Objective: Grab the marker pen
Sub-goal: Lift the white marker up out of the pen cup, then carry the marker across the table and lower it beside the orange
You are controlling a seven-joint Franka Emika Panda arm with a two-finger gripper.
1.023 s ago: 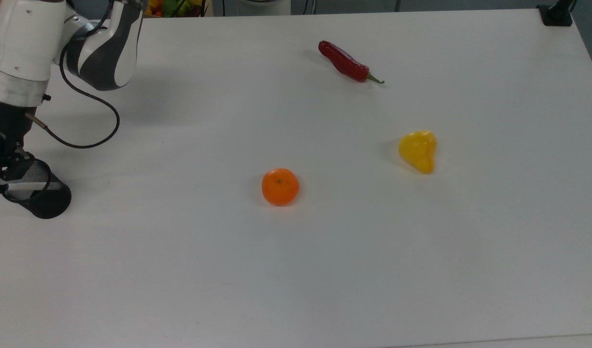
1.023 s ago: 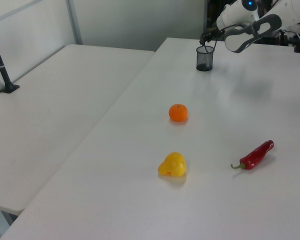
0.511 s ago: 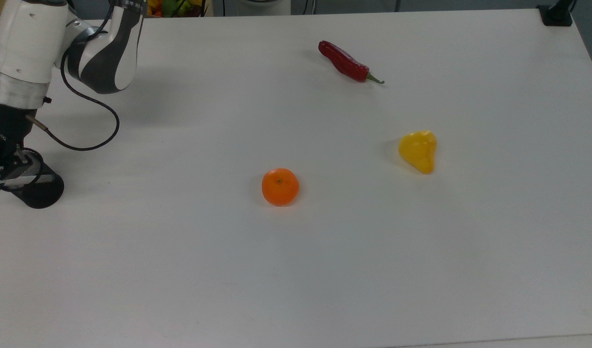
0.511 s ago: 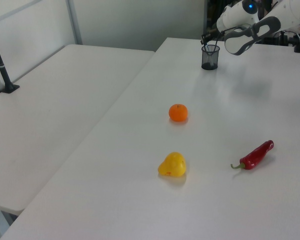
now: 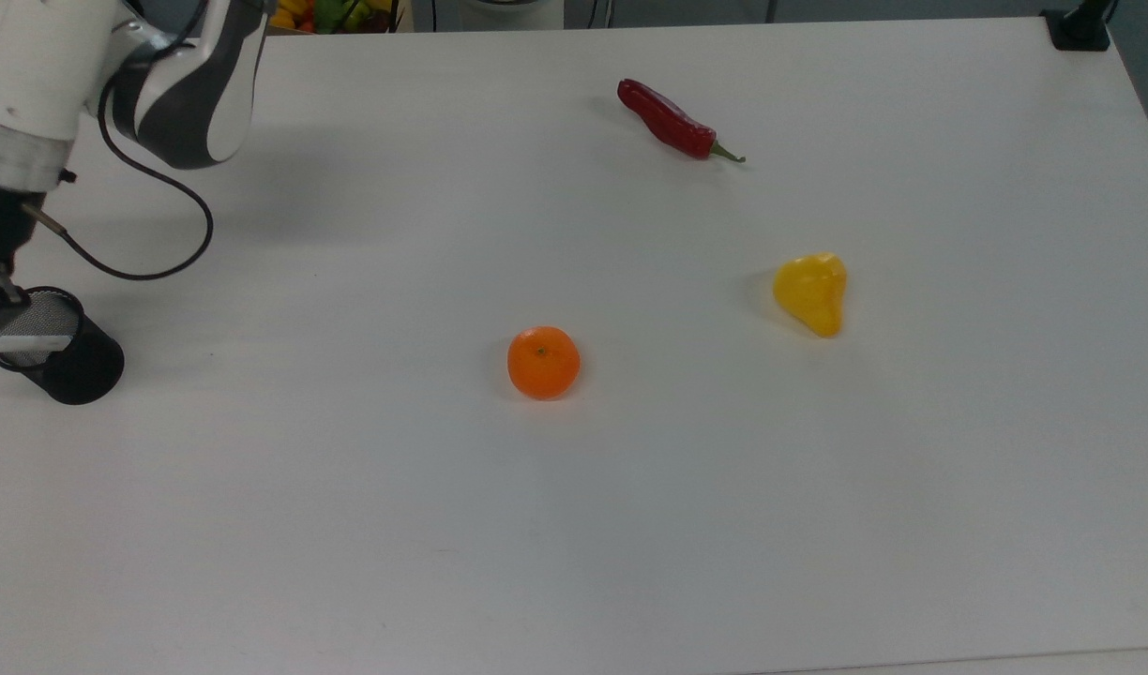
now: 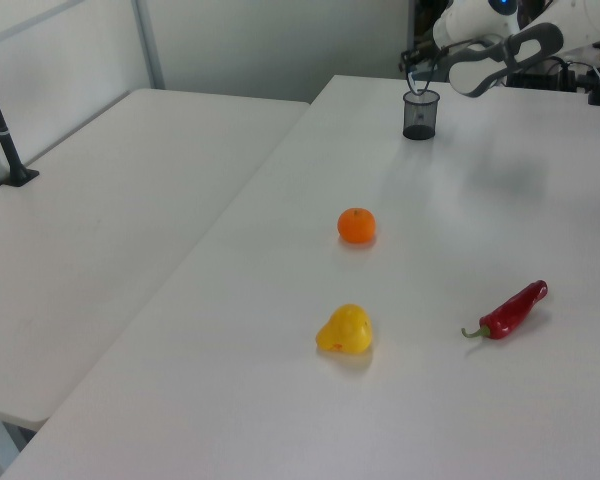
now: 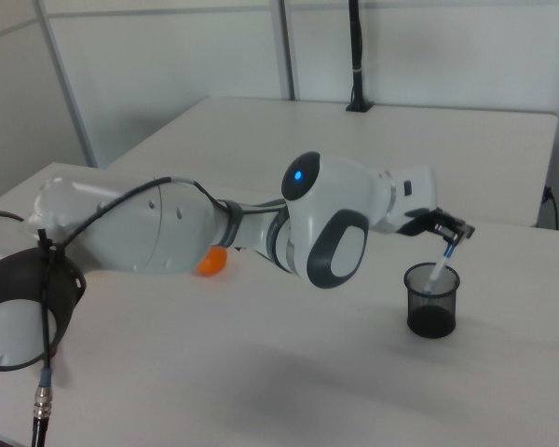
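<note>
We lift marker pen (image 7: 441,269) from mesh cup (image 7: 432,313); jaws clenched on top end, keeping cup upright.

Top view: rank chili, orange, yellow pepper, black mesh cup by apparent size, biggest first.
1. Black mesh cup, partly hidden by the arm at the top view's left edge.
2. Red chili, longest but thin.
3. Yellow pepper and orange: too alike to rank.

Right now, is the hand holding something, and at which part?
Yes. The hand holds the marker pen at its upper, blue end; the lower end is inside the black mesh cup.
</note>
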